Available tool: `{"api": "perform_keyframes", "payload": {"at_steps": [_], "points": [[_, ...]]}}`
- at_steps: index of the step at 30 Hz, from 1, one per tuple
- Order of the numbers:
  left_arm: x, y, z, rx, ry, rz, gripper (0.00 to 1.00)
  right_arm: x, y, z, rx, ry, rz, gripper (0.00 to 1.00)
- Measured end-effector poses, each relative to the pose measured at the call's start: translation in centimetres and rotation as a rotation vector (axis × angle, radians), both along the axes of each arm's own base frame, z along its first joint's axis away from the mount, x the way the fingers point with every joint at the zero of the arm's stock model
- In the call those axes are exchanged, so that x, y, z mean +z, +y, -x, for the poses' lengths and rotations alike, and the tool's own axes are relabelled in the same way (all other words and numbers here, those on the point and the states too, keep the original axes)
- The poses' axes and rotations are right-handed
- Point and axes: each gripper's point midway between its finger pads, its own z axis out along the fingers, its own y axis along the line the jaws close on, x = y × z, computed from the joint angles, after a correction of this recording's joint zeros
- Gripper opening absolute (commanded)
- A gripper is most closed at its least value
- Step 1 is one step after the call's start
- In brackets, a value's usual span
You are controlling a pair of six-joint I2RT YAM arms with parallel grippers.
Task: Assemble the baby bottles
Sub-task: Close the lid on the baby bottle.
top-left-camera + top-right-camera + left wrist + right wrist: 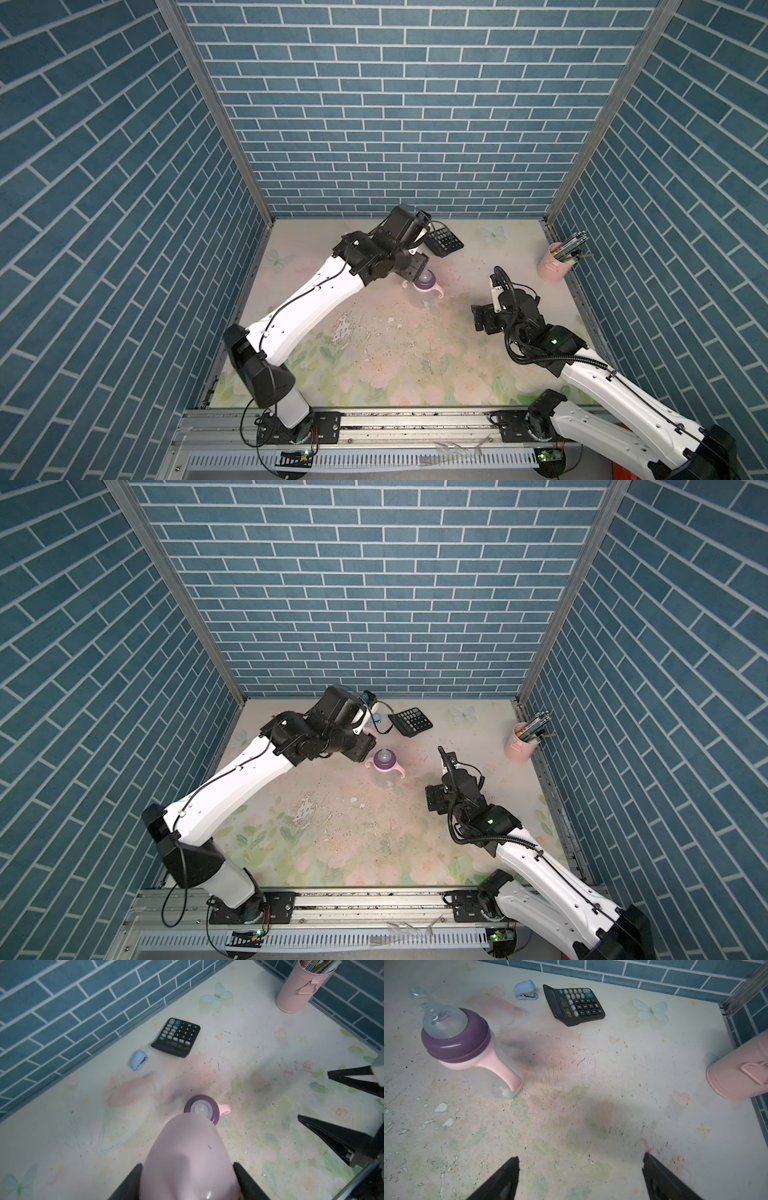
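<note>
Bottle (424, 286) first: it stands straight up in the middle of the table (374, 365), with its pink ring (500, 1070), purple collar (456, 1043) and soft teat (444, 1020) on top. Closest to me, the right gripper (580, 1157) sits off to one side, well apart from it, jaws wide with nothing in them. A bit further back is the bottle. Just behind it the left gripper (187, 1172) pinches the pink cap (185, 1142) on both sides. The cap hangs just above and beside the teat, not on it yet. So the right arm is the near one. I think the cap must slide over the teat and go straight down. At the back lie a calculator (444, 241) and a blue stapler (138, 1060). A cup of pens (555, 266) stands by the side wall.
</note>
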Motion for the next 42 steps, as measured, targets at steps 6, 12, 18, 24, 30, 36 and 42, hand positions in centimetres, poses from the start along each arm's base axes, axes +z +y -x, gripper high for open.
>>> {"api": "perform_keyframes", "payload": {"at_steps": [6,12,18,24,30,36,42], "points": [[-3.9,-2.9,-1.7,-0.087,0.099,-0.097,0.59,-0.1,-0.2,0.3,-0.005,0.007,-0.002,0.93],[-7.5,-3.6,-1.9,-0.118,0.176,-0.167,0.59,-0.3,-0.7,0.8,-0.013,0.014,-0.005,0.93],[-8.9,-3.8,-2.4,-0.124,0.191,-0.200,0.61,-0.5,-0.8,0.9,-0.020,0.023,-0.009,0.93],[-9.5,-3.6,-3.0,-0.118,0.189,-0.216,0.63,-0.7,-0.8,1.0,-0.021,0.026,-0.010,0.92],[-10.1,-3.8,-3.4,-0.124,0.191,-0.222,0.64,-0.7,-0.8,1.0,-0.021,0.027,-0.011,0.92],[-11.3,-4.2,-3.5,-0.133,0.211,-0.233,0.66,-0.7,-0.8,1.0,-0.020,0.027,-0.011,0.92],[-12.0,-4.2,-3.7,-0.134,0.220,-0.242,0.67,-0.8,-0.7,1.0,-0.018,0.031,-0.010,0.92]]}}
